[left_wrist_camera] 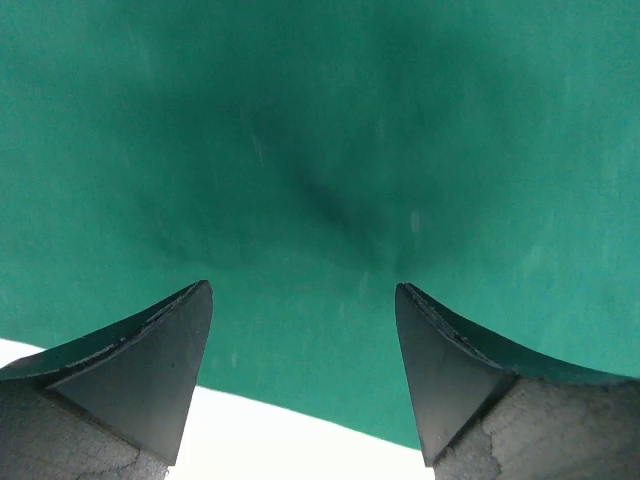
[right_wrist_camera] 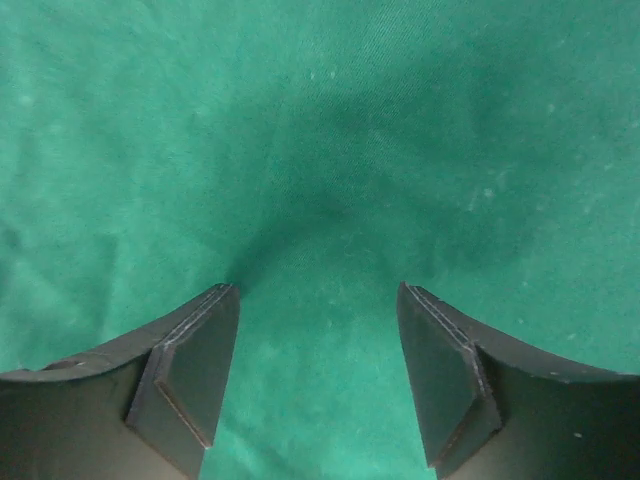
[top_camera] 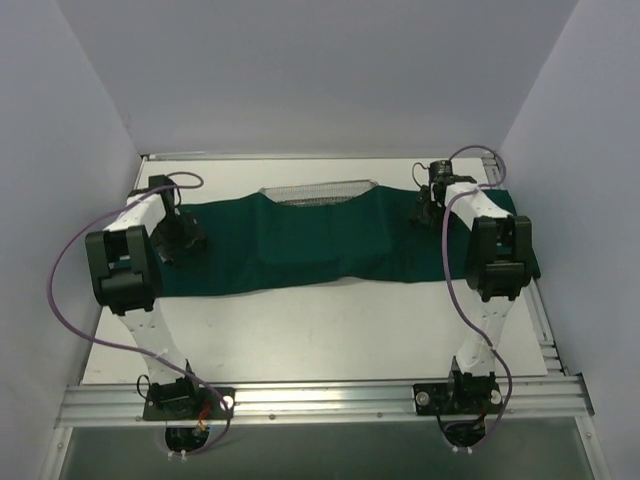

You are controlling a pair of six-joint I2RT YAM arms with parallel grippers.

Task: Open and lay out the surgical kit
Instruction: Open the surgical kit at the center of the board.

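Tabletop (top_camera: 300,330) carries green drape (top_camera: 300,240); left fingers (left_wrist_camera: 150,370) and right fingers (right_wrist_camera: 190,370) spread wide, empty.

Open table (top_camera: 330,330) fronts the drape (top_camera: 300,245); the tray (top_camera: 318,190) rises behind.

The drape (top_camera: 300,245) is matt woven cloth, the tray (top_camera: 318,191) shiny wire mesh.

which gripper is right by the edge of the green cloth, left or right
The left gripper: its wrist view shows the cloth ending and white table between its open jaws. The right gripper sees only cloth.
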